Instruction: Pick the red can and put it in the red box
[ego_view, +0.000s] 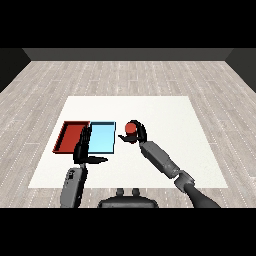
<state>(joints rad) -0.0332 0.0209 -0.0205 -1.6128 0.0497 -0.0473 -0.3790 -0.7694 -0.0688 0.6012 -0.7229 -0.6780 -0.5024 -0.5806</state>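
Right hand (136, 135) curled round the red can (131, 128), just right of the light blue tray (102, 138).

Its grey forearm reaches in diagonally from the lower right, black fingers wrapped about the small round-topped can, held over the white bench (165, 112). The left hand (83, 149) stands with fingers straight, thumb out sideways, holding nothing, before the two shallow rectangular trays. The red tray (70, 136) lies touching the blue one's left side.
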